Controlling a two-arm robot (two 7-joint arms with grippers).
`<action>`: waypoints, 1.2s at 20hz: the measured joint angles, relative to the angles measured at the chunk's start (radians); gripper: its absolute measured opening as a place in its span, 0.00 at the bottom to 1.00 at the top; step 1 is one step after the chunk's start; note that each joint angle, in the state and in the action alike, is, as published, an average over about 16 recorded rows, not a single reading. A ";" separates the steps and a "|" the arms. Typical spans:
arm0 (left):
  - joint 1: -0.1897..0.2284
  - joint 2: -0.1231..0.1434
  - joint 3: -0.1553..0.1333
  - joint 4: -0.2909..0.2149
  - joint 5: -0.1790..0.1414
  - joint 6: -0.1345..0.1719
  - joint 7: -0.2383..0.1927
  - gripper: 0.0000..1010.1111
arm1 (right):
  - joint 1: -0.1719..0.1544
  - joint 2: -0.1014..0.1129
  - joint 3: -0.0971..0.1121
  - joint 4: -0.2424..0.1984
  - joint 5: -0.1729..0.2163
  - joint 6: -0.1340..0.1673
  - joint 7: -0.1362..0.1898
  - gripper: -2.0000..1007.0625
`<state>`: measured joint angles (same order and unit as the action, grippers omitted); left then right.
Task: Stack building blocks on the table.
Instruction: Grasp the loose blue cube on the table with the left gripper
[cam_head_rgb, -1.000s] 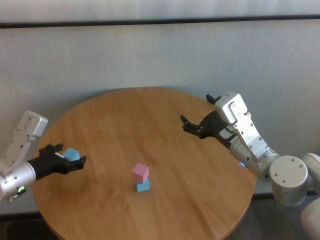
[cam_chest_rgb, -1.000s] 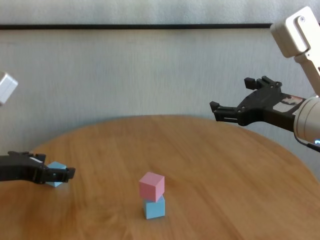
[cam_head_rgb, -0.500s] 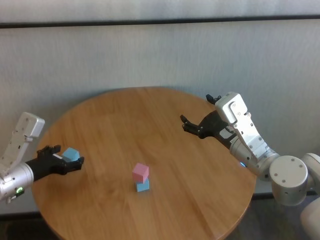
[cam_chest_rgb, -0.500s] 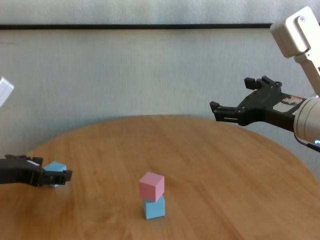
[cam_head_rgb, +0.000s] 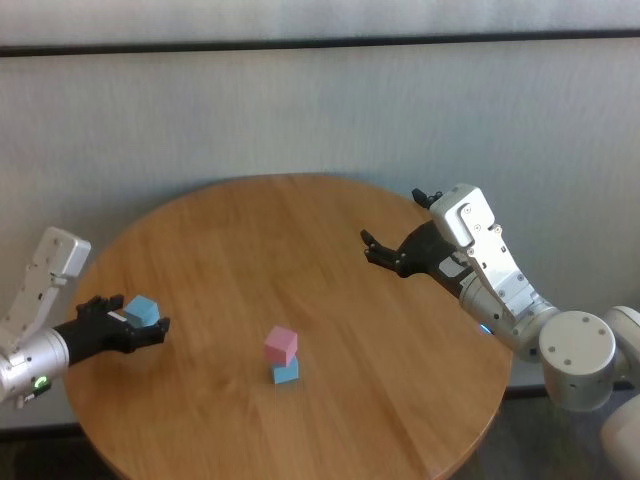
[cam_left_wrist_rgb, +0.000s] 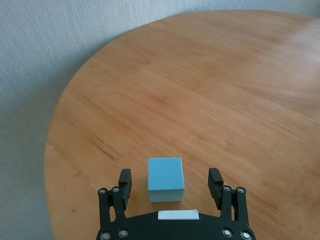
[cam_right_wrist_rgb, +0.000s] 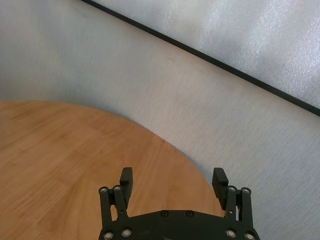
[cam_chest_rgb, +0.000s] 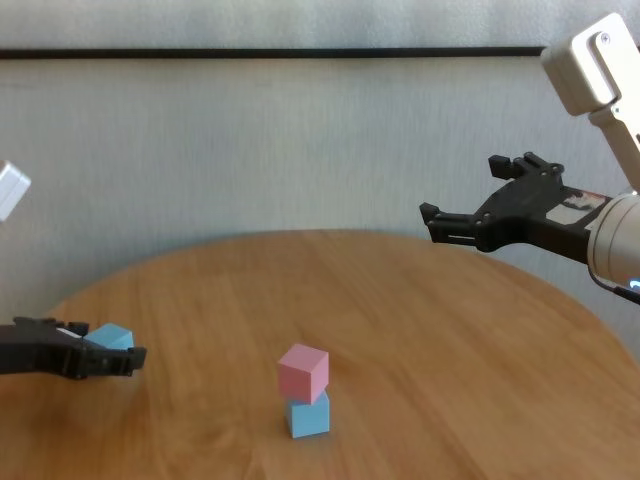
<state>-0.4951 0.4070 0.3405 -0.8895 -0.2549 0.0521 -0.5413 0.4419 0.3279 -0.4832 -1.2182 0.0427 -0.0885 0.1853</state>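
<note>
A pink block sits on a light blue block near the middle of the round wooden table; the stack also shows in the chest view, pink block on blue block. A second light blue block rests on the table near its left edge. My left gripper is open and low around it. In the left wrist view the block lies between the fingers with a gap on each side. My right gripper is open and empty above the table's right rim.
A light grey wall with a dark strip stands behind the table. The right wrist view shows the right gripper over the table's far right edge. The tabletop between the stack and the left block is bare wood.
My left gripper has sunk a little lower around the left blue block, which has stayed in place. The stack and the right arm have not moved.
</note>
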 joint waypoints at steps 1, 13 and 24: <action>-0.002 -0.001 0.001 0.004 0.000 0.000 -0.002 0.99 | 0.000 0.000 0.000 0.000 0.000 0.000 0.000 0.99; -0.026 -0.007 0.010 0.040 -0.004 -0.001 -0.036 0.99 | 0.000 0.000 0.000 0.000 0.000 0.000 0.000 0.99; -0.030 -0.008 0.012 0.045 -0.006 0.000 -0.040 0.94 | 0.000 0.000 0.000 0.000 0.000 0.000 0.000 0.99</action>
<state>-0.5249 0.3990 0.3527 -0.8448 -0.2606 0.0519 -0.5814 0.4419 0.3279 -0.4832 -1.2182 0.0427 -0.0885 0.1853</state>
